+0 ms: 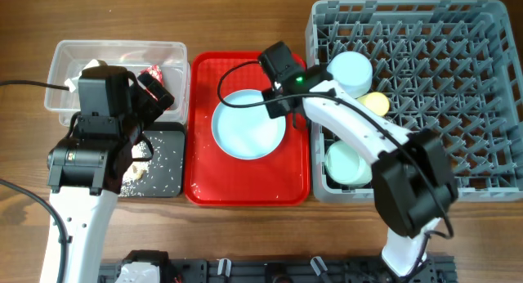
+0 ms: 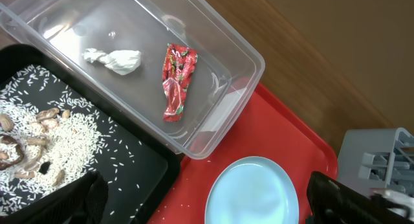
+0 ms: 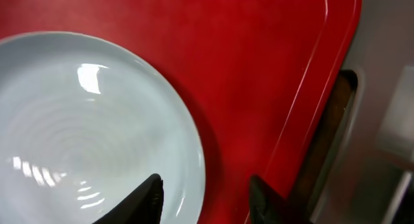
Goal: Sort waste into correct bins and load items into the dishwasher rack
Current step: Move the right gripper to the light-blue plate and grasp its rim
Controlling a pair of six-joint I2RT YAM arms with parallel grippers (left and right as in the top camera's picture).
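Crowding the plate (image 1: 248, 123): rack (image 1: 315, 29) wall standing just beside red tray (image 1: 204, 178).
Plate position: lying flat on the tray, round, face up.
Right claw (image 3: 206, 193): gaping, straddling plate rim.
Left claw (image 1: 155, 88): hanging released over tub (image 1: 61, 54) corner.

My wooden table (image 1: 245, 21) carries four things set close together in a row. On my left the tub (image 1: 57, 70) sits farther back, with the black tray (image 1: 167, 183) just in front of it. The red tray (image 1: 245, 185) lies in the middle. The rack (image 1: 458, 95) fills the right side.
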